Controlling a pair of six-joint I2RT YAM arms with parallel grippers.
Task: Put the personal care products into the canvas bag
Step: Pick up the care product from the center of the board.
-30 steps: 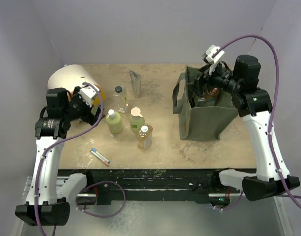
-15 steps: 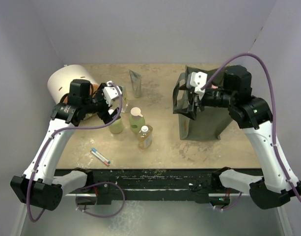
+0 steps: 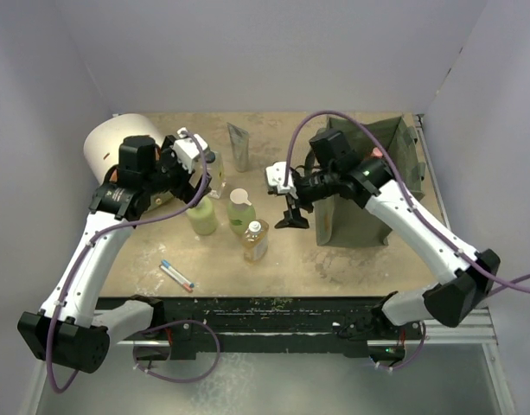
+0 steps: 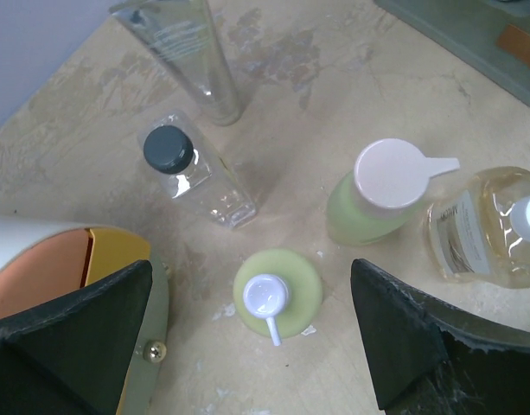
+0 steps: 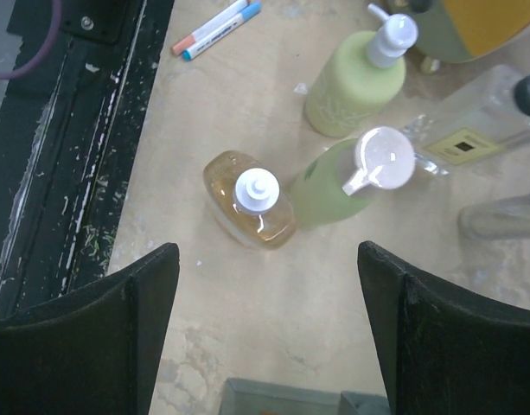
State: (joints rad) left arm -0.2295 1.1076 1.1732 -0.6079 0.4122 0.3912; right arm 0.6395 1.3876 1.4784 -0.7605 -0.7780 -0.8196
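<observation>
The left gripper [image 4: 252, 285] is held wide open and empty, and a pale green pump bottle [image 4: 277, 294] is seen directly beneath it. A clear black-capped bottle [image 4: 191, 169] and a silver-grey tube [image 4: 191, 56] are seen beyond. The right gripper [image 5: 269, 259] is also held open on nothing, above the amber bottle [image 5: 252, 203]. The olive canvas bag [image 3: 368, 207] is stood to the right of it, its inside partly covered by the arm.

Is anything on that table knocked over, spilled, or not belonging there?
Nothing is spilled or tipped: the pale green bottles, amber bottle and clear black-capped bottle stand upright. Only two thin pens, one red and one blue, seem out of place, lying flat near the front edge of the table.
</observation>
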